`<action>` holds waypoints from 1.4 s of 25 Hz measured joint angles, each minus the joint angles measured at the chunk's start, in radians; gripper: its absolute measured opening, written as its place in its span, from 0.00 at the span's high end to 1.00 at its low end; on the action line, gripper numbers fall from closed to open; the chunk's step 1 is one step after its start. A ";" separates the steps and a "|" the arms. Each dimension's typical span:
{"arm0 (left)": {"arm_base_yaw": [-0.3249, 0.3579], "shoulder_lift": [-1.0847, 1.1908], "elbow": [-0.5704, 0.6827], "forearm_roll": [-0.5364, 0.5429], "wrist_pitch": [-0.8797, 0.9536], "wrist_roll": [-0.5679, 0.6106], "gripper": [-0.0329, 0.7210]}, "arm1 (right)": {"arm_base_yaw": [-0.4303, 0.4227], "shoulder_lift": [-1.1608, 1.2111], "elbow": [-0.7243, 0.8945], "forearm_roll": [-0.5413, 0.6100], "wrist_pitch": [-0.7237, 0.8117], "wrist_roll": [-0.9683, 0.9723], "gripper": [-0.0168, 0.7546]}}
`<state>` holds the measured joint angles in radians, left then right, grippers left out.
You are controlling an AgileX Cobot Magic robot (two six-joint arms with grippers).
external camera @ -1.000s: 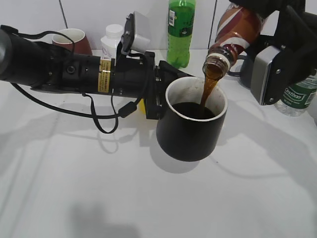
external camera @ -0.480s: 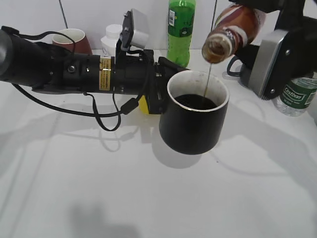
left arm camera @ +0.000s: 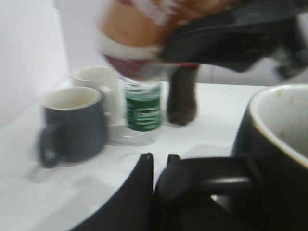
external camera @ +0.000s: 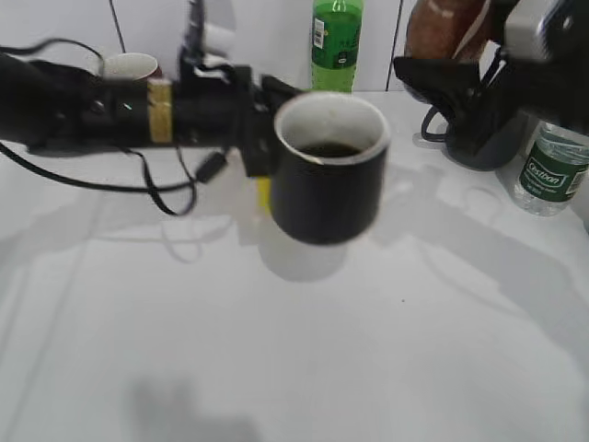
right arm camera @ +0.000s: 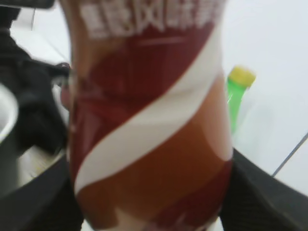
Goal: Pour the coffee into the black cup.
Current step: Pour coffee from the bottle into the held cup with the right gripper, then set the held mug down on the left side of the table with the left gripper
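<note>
The black cup [external camera: 329, 175] hangs above the table at mid-frame, white inside, with dark coffee [external camera: 329, 150] in its bottom. My left gripper [external camera: 260, 138] is shut on its handle from the left. In the left wrist view the cup [left arm camera: 276, 159] is at the right and its handle [left arm camera: 211, 175] sits between my fingers [left arm camera: 146, 166]. The coffee bottle [external camera: 444, 28] is raised at the top right, away from the cup, with no stream falling. My right gripper [external camera: 457, 87] is shut round it. In the right wrist view the bottle's label [right arm camera: 144, 120] fills the frame.
A green soda bottle [external camera: 336, 55] and a maroon mug [external camera: 129, 66] stand at the back wall. A dark grey mug [external camera: 480, 143] and a water bottle [external camera: 548, 170] stand at the right. The left wrist view shows the grey mug [left arm camera: 72, 125] and a white mug [left arm camera: 98, 82].
The pour has stopped. The bottle has tipped back. My left arm has carried the cup a little left and up.
</note>
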<state>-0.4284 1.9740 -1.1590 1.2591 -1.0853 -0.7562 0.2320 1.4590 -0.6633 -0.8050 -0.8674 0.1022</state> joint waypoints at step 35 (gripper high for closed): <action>0.570 -0.068 0.353 -0.429 -0.037 0.359 0.89 | 0.000 0.000 0.000 0.141 0.023 0.288 0.27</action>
<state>0.1421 1.9056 -0.8061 0.8304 -1.1224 -0.3972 0.2320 1.4590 -0.6633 -0.6636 -0.8442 0.3901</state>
